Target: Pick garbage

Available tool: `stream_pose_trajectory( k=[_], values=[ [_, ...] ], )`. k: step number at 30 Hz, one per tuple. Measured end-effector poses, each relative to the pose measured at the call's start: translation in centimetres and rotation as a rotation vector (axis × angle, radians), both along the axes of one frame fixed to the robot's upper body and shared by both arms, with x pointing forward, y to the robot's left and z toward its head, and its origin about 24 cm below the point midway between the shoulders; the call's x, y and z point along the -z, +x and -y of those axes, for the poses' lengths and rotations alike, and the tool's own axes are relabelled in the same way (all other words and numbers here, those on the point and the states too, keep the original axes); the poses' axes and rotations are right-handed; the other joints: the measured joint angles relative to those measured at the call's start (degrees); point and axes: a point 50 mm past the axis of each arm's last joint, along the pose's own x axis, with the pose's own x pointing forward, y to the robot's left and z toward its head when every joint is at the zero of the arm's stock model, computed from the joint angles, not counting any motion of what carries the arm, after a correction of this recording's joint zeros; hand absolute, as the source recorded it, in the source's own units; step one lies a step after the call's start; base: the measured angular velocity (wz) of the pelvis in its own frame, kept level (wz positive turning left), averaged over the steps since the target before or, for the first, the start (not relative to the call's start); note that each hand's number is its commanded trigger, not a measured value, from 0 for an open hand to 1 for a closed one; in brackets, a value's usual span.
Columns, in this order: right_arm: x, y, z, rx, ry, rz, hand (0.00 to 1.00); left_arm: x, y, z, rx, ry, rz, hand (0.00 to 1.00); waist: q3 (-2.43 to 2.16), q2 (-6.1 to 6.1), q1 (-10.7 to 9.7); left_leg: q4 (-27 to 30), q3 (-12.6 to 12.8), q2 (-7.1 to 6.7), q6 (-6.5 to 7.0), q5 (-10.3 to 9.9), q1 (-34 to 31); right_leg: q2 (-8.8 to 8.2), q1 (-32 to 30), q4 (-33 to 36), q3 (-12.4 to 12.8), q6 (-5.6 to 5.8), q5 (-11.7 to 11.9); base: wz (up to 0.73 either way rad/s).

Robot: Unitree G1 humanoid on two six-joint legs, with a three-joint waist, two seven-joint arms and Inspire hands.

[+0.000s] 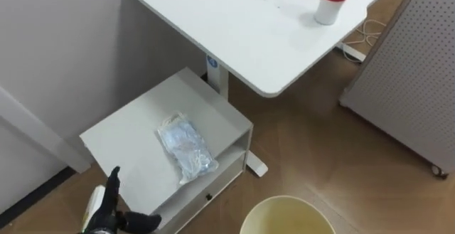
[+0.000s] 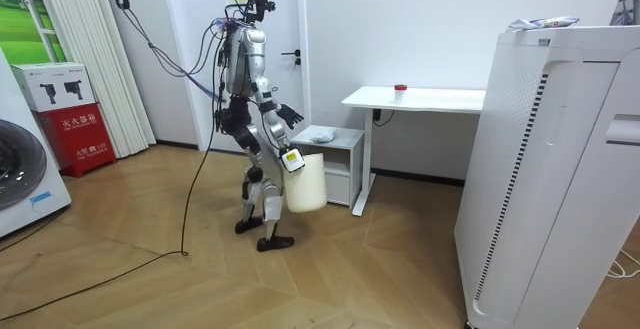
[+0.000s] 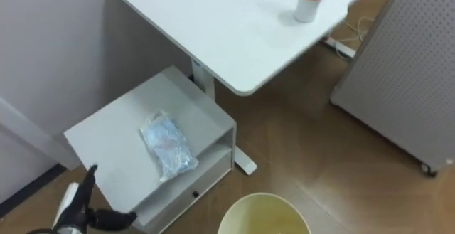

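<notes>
— Where is the left hand (image 1: 114, 207)?
— Low at the eye view's left, forearm reaching forward, fingers straight and spread, thumb out sideways, holding nothing.
— And the right hand (image 2: 291, 158)?
— Down by the hip, arm slightly bent.

The plastic bag (image 1: 186, 147) looks clear, crinkled and glossy, the cabinet (image 1: 128, 138) smooth matt white, the floor (image 1: 320, 156) wood-grained.

The garbage (image 1: 186, 147) is a crumpled, see-through plastic wrapper, bluish-white. It lies flat on top of the low white cabinet (image 1: 128, 131), toward its front right corner, its length slanting across the top. The bin (image 1: 284, 198) is a cream, round, open-topped bucket, upright, near the cabinet's front, and in the room view it is clear of the floor.
</notes>
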Motion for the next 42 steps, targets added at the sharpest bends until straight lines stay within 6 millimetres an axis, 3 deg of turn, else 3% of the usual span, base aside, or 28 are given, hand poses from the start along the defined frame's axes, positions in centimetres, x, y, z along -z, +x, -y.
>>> stream_pose_trajectory(
  k=[4,7,13,21,24,25,31,42],
  values=[
    [-0.5,0.7,0.5,-0.010,-0.013,0.031,1.00,-1.1,1.2,0.3,-0.009,0.027,0.066,0.00,0.28,0.43,-1.4,1.6,0.7,0.68,0.29,-0.2,-3.9,0.23,-4.0,1.3,0.3,-0.97,0.7,-0.10],
    [-1.0,1.4,0.6,-0.013,-0.015,0.067,1.00,-2.3,2.1,0.1,-0.022,0.045,0.127,0.00,0.75,1.20,-2.5,3.8,0.7,1.70,-0.01,-0.5,-6.9,1.08,-6.3,1.5,0.3,-1.60,1.5,-0.12],
    [-1.3,1.5,1.2,0.007,-0.005,0.094,1.00,-5.2,4.4,-0.3,-0.041,0.122,0.258,0.00,0.95,1.59,-5.0,5.6,1.5,2.33,-0.07,-0.6,-10.0,0.98,-9.8,3.4,0.3,-2.28,1.5,-0.05],
    [-1.8,2.2,1.2,0.044,-0.003,0.132,1.00,-7.0,5.9,0.2,-0.013,0.184,0.330,0.00,1.13,1.43,-6.6,8.5,2.5,2.58,-0.07,-1.3,-13.7,1.21,-14.6,6.6,2.3,-2.65,1.1,-0.08],
    [-1.9,2.4,1.1,0.054,0.012,0.146,1.00,-7.1,6.0,0.3,-0.005,0.203,0.333,0.00,1.52,1.14,-7.0,10.2,2.5,2.73,-0.15,-1.9,-14.8,1.30,-15.7,7.7,2.3,-2.80,0.7,-0.03],
    [-1.9,2.4,1.1,0.054,0.013,0.148,1.00,-7.1,6.0,0.3,-0.005,0.206,0.335,0.00,1.72,1.04,-7.0,11.0,2.5,3.38,-0.14,-2.2,-15.3,1.47,-16.1,8.1,2.3,-2.87,0.5,-0.06],
    [-1.9,2.5,1.0,0.069,0.032,0.154,1.00,-7.3,5.9,-0.6,-0.013,0.261,0.343,0.00,1.77,1.04,-7.7,13.3,2.1,4.66,-0.12,-2.8,-18.1,2.06,-17.9,8.5,1.4,-3.18,0.6,-0.03],
    [-1.9,2.5,0.7,0.072,0.050,0.150,1.00,-6.5,6.0,-0.9,0.044,0.375,0.244,0.00,1.77,0.98,-8.9,12.5,1.9,4.34,-0.11,-2.8,-18.4,2.10,-18.1,8.2,1.6,-3.21,0.6,0.01]
  ],
)
